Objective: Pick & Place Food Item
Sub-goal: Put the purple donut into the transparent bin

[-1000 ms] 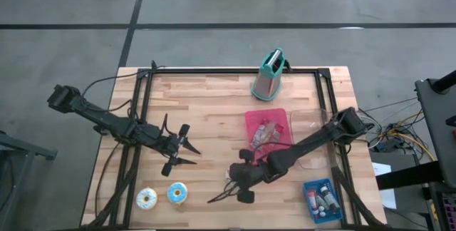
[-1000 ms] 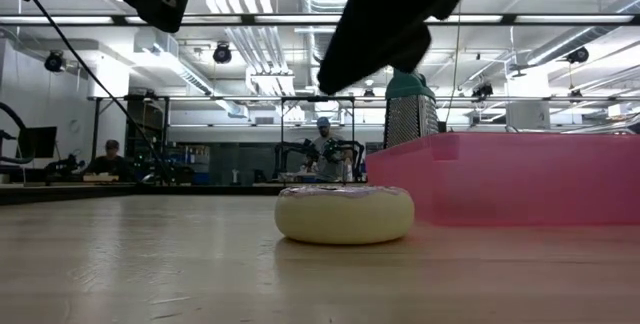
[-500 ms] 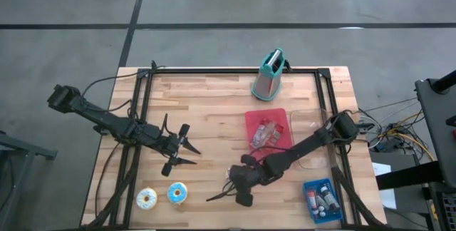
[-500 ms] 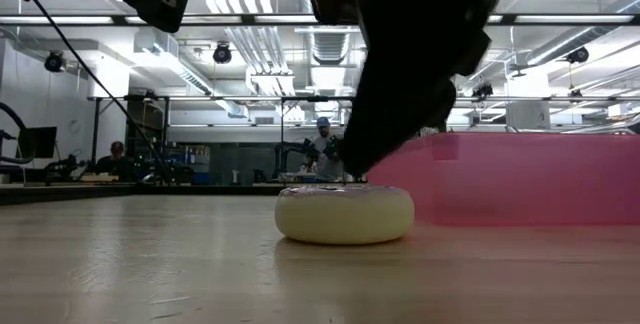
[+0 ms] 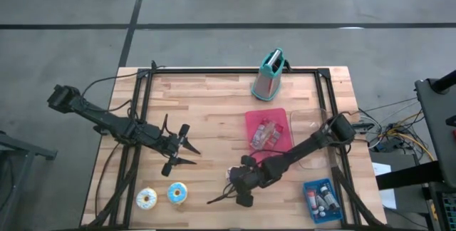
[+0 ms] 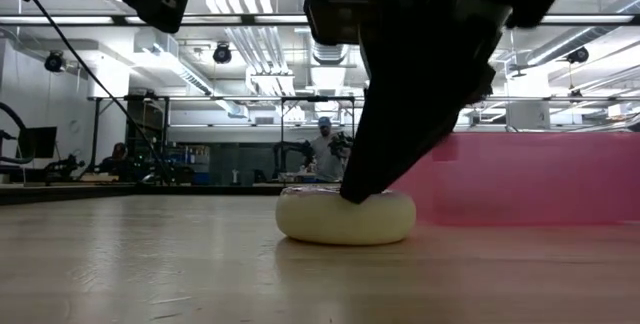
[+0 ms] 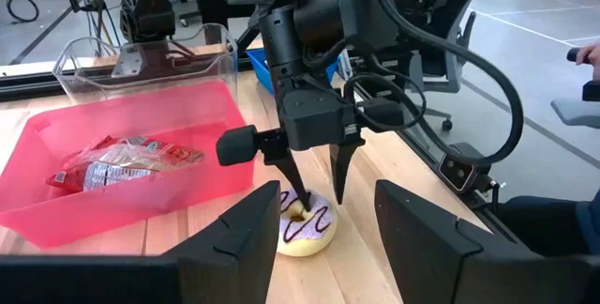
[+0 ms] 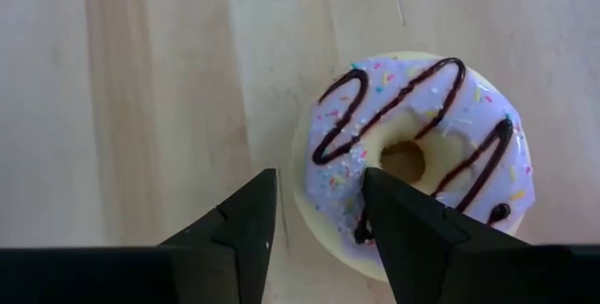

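A donut with purple frosting and chocolate stripes lies flat on the wooden table; it also shows in the left wrist view and the low view. My right gripper is open, right above it, and hides it in the high view. One finger is over the ring and the other stands outside the donut's rim. My left gripper is open and empty, hovering left of the table's middle. My right gripper comes from above, pointing down. One fingertip meets the donut's frosted top beside the hole. The other finger stands clear outside the ring. The donut lies flat on the table.
A pink bin with a wrapped snack sits just beyond the donut. A teal grater stands at the far edge. Two more donuts lie near the front left. A clear container and a blue box are at the right.
My right gripper has come down onto the purple donut and moved a little toward the table's near edge, opening wider. The donut has not moved.
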Robot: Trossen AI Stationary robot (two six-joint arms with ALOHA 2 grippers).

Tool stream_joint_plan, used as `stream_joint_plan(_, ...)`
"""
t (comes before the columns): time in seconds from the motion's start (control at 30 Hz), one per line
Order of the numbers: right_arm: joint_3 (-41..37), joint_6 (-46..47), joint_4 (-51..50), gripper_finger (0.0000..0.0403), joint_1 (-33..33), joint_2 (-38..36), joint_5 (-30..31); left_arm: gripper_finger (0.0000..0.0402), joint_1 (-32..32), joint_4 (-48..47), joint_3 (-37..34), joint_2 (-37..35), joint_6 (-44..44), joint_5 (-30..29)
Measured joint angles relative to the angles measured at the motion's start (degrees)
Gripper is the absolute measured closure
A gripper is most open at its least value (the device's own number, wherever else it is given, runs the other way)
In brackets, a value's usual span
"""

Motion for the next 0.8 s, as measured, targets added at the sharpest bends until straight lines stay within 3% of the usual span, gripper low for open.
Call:
stream_joint_plan(0.3,0.1,-0.4,-0.5,0.0254,0.0,0.8,0.7,0.022,0.0,0.0,0.0,0.0,0.0,0.0)
stream_joint_plan(0.8,0.1,-0.2,-0.6,0.0348,0.1,0.8,1.2,0.022,0.0,0.0,0.0,0.0,0.0,0.0)
